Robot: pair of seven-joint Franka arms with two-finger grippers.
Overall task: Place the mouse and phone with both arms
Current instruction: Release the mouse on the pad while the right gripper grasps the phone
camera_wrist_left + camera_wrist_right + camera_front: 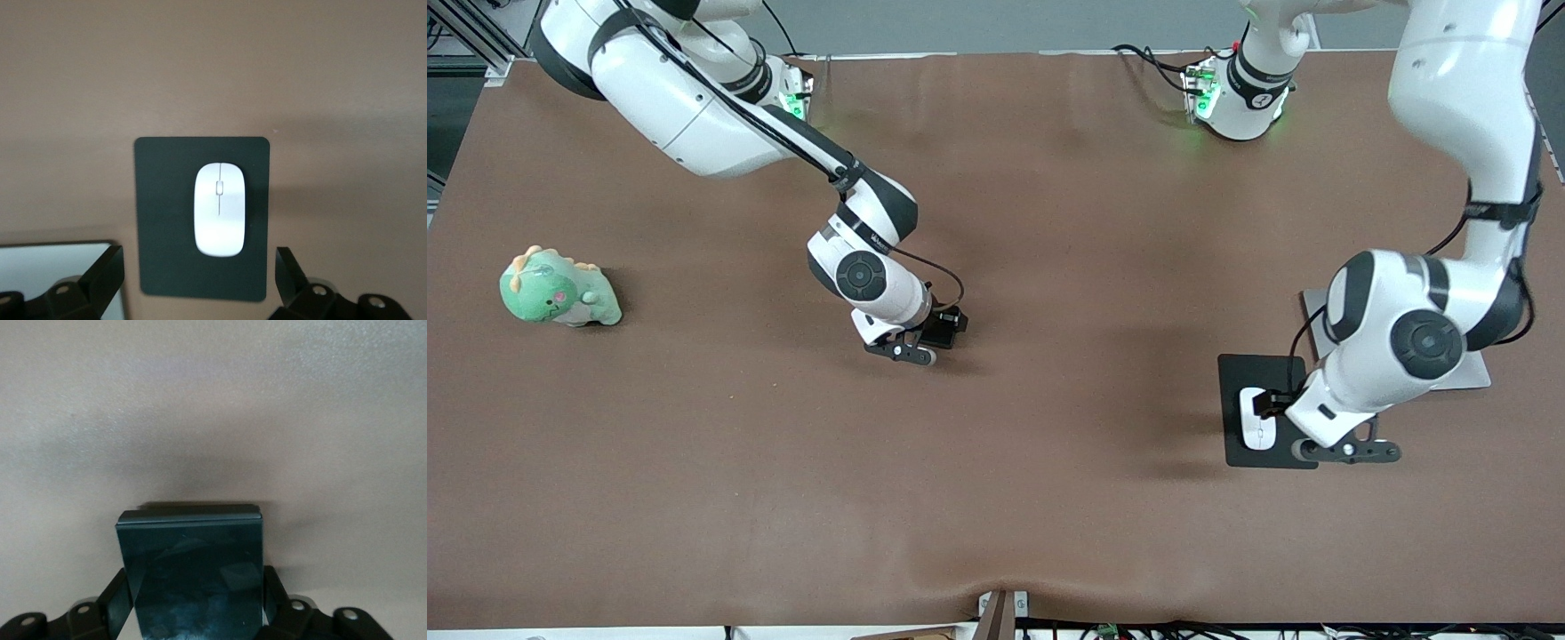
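My left gripper (200, 280) hangs spread over the mouse (219, 209), which lies on the mouse pad (160, 220) at table 3 o'clock, apparently released there, while my right gripper (193, 613) pinches the phone (193, 573) near table centre, ready to carry it.

Your left arm (1449, 267) drops from its base at the table's edge, bends hard at the elbow and points its wrist down. Your left gripper (200, 283) hangs well above the table at the left arm's end with its jaws spread wide, and its two black fingers (100, 273) hold nothing between them. Your right arm (720, 116) reaches out toward the middle of the table, wrist angled downward. Your right gripper (193, 613) sits low there, jaws clamped on a dark flat slab.
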